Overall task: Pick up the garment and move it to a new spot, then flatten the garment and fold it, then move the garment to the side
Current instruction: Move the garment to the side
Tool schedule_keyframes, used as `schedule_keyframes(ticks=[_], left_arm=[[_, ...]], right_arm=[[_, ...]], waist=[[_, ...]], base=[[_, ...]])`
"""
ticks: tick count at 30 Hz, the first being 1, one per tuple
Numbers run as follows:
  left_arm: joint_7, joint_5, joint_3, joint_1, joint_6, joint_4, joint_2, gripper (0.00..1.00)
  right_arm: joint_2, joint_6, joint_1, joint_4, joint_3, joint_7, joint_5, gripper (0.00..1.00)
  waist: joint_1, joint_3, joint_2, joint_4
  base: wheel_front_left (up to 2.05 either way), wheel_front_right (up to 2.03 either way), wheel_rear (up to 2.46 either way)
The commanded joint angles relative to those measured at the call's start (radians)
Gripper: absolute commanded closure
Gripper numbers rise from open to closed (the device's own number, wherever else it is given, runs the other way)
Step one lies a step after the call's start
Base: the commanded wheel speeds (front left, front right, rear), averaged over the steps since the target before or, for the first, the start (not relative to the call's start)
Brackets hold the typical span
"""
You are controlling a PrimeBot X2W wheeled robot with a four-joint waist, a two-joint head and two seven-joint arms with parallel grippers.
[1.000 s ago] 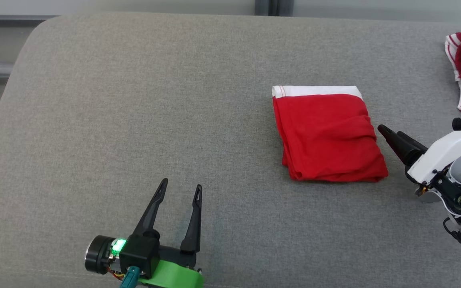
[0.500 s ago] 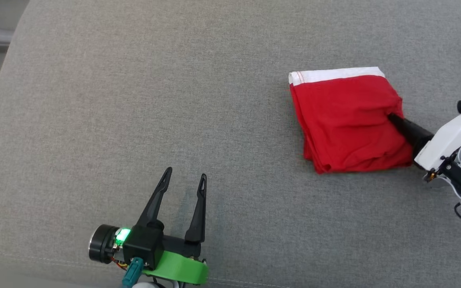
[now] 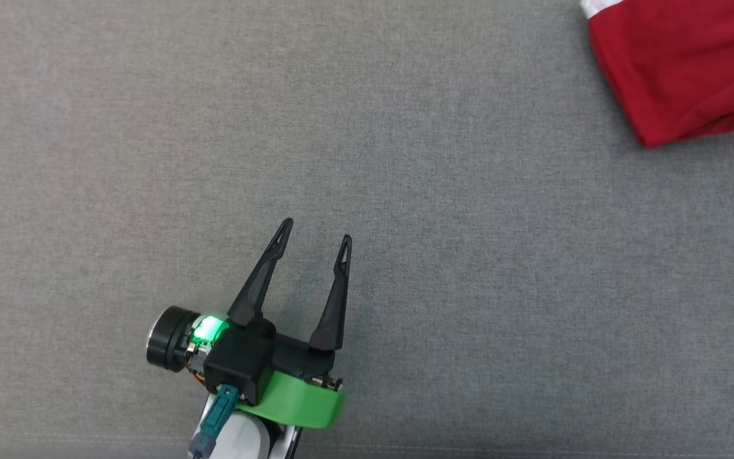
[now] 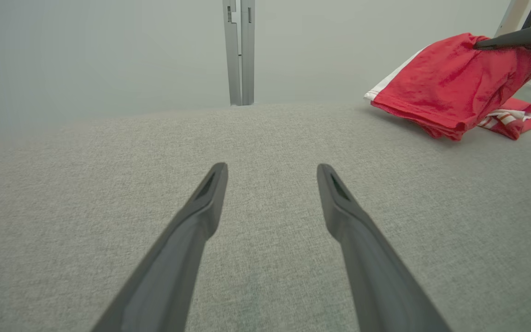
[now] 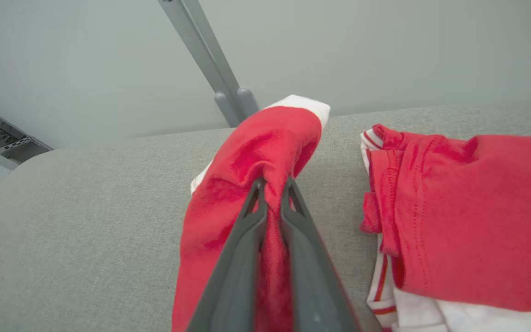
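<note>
Garment: red, folded, with a white band along one edge. The right gripper pinches it at a bunched edge, fingers pressed together on the cloth. In the left wrist view the gripped side is raised and the opposite fold hangs low over the grey cushion; contact there cannot be confirmed. A second red-and-white garment lies just beside it. The left gripper is spread over the cushion, well apart from both, with a wide stretch of cushion between. A grey post stands behind the cushion's far edge.
</note>
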Motion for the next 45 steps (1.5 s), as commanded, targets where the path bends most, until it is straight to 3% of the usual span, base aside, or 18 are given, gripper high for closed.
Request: schedule_keyframes(ticks=[1,12,27,28,29,38,45], left_arm=[[-0.003,0.015,-0.003,-0.028,-0.001,-0.011,0.002,0.0],[-0.003,0.052,0.001,-0.083,-0.023,-0.041,0.003,0.0],[-0.003,0.081,0.034,-0.099,-0.051,-0.049,0.003,0.0],[-0.003,0.08,0.036,-0.099,-0.051,-0.05,0.003,0.0],[-0.003,0.079,0.037,-0.1,-0.052,-0.051,0.003,0.0],[-0.003,0.063,0.03,-0.093,-0.047,-0.047,0.003,0.0],[-0.003,0.023,0.046,-0.045,-0.013,-0.025,0.003,0.0]], right_arm=[[-0.028,0.0,-0.032,-0.005,-0.01,-0.007,-0.015,1.0],[-0.208,0.0,-0.125,-0.004,-0.071,0.006,-0.105,1.0],[-0.333,0.0,-0.022,0.113,-0.151,-0.03,-0.145,1.0],[-0.339,0.0,-0.025,0.129,-0.155,-0.045,-0.168,0.8],[-0.337,0.0,-0.032,0.144,-0.16,-0.058,-0.185,0.0],[-0.246,0.0,-0.112,0.292,-0.17,-0.17,-0.438,0.0],[-0.04,-0.001,-0.066,0.279,-0.162,-0.326,-0.553,0.0]], waist=[[-0.0001,0.059,-0.0001,-0.026],[-0.0001,0.171,-0.0001,-0.031],[-0.0001,0.202,-0.0001,-0.012],[-0.0001,0.201,-0.0001,-0.012],[-0.0001,0.2,-0.0001,-0.011],[-0.0001,0.157,-0.0001,-0.002],[-0.0001,0.036,-0.0001,-0.004]], base=[[0.0,0.0,0.0],[0.0,0.0,0.0],[0.0,0.0,0.0],[0.0,0.0,0.0],[0.0,0.0,0.0],[0.0,0.0,0.0],[0.0,0.0,0.0]])
